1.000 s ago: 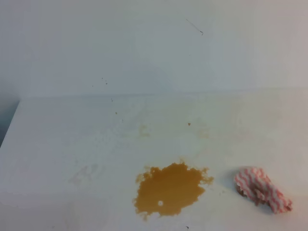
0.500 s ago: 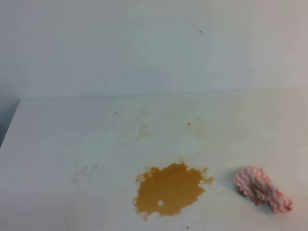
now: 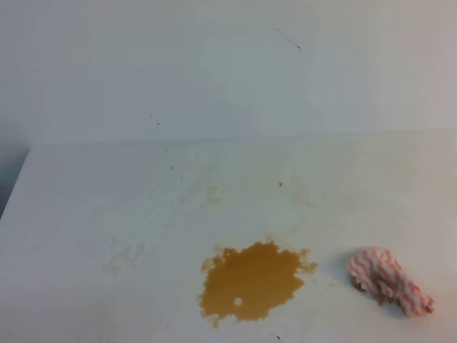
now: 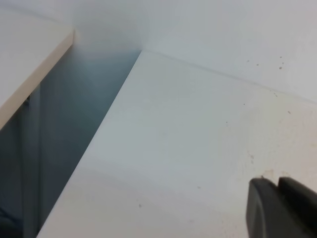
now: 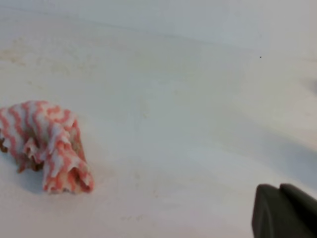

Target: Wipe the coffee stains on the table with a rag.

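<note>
Two sets of fingers are seen, each only in its own wrist view, at the lower right corner of that view. The left fingers (image 4: pixel 277 184) appear as two dark tips pressed together with only a thin seam between them, holding nothing. The right fingers (image 5: pixel 280 187) are likewise closed tip to tip, with nothing between them.

The bench (image 3: pixel 86 207) is a wide white surface marked with faint yellowish smudges and small specks. In the right wrist view, the rag (image 5: pixel 47 146) is found well to the left of the right fingers and apart from them, lying bunched on the bench, with pink-and-white zigzag stripes and frilly edges. In the high view, the same rag (image 3: pixel 389 282) lies near the lower right, and the coffee stains (image 3: pixel 250 281) lie just to its left as one orange-brown blotch with an irregular edge; a bare strip of bench separates the two. One small pale spot is visible inside the blotch near its lower edge.

Below the left fingers only bare bench (image 4: pixel 188 148) is shown, with its left edge and a dark gap beyond.

No brand, label or writing can be read on any surface.
</note>
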Tool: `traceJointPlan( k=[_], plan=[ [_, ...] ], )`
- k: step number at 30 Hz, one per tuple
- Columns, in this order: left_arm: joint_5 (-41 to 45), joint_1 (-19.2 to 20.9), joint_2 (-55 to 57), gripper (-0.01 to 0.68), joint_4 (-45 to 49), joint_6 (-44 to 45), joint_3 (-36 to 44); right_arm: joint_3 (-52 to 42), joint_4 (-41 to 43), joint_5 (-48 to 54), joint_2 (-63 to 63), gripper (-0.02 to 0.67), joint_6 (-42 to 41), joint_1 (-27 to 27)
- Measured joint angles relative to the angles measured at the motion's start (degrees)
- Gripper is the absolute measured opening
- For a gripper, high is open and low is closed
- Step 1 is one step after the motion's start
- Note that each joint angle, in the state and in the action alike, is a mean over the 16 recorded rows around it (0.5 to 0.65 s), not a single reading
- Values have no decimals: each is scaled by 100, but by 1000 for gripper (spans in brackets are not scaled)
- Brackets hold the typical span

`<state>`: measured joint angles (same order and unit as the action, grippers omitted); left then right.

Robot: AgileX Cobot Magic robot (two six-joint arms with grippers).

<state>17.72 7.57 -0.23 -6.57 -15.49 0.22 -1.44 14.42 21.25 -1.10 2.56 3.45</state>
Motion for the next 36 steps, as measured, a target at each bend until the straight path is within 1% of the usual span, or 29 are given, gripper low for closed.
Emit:
traceJointPlan(
  k=[36],
  plan=[
    [13,0,23,-1,0,2,-22,-1,0,-49,0,-2,0,0]
  ],
)
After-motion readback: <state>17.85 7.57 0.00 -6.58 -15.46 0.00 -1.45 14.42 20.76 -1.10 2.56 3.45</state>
